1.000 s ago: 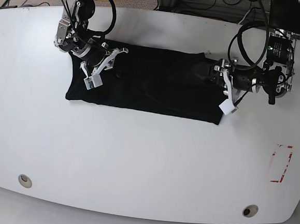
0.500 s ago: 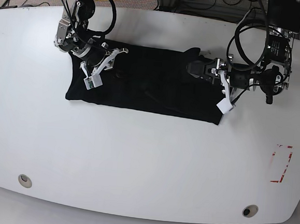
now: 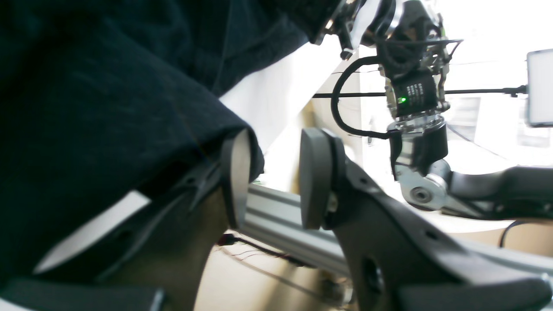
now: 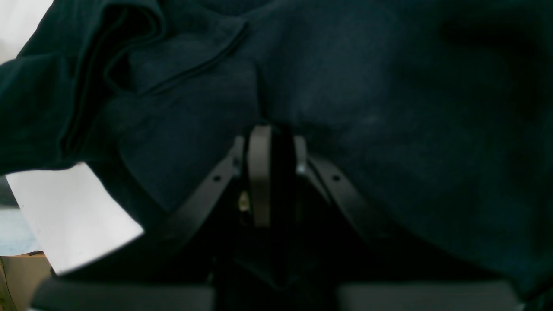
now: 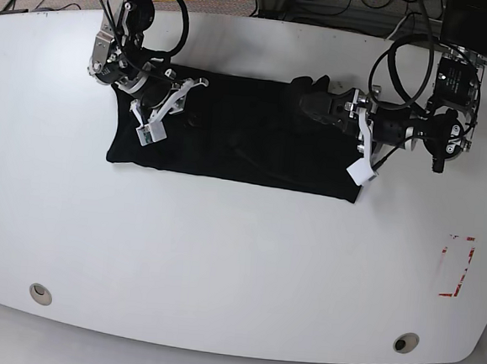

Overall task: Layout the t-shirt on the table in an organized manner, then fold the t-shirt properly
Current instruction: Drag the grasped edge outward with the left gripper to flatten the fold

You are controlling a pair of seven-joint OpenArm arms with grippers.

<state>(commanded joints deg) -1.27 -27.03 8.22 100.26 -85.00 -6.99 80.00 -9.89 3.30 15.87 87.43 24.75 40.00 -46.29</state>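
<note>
Leftward in the base view, toward the shirt's middle, the left gripper [image 5: 350, 113] has shifted slightly since the earlier frames, while the right gripper [image 5: 181, 101] has kept its place. At far left, the right fingers sit close over the black t-shirt [image 5: 255, 145]; whether they pinch cloth I cannot tell. The shirt lies as a wide strip across the tabletop [image 5: 220, 264], apparently part-folded, its upper edge uneven. Rightmost, the left fingers stand apart, cloth beside one. Straightening and further folding probably remain.

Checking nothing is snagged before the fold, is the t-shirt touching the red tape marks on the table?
Apart: the base view shows white tabletop between the t-shirt and the red tape marks.
</note>
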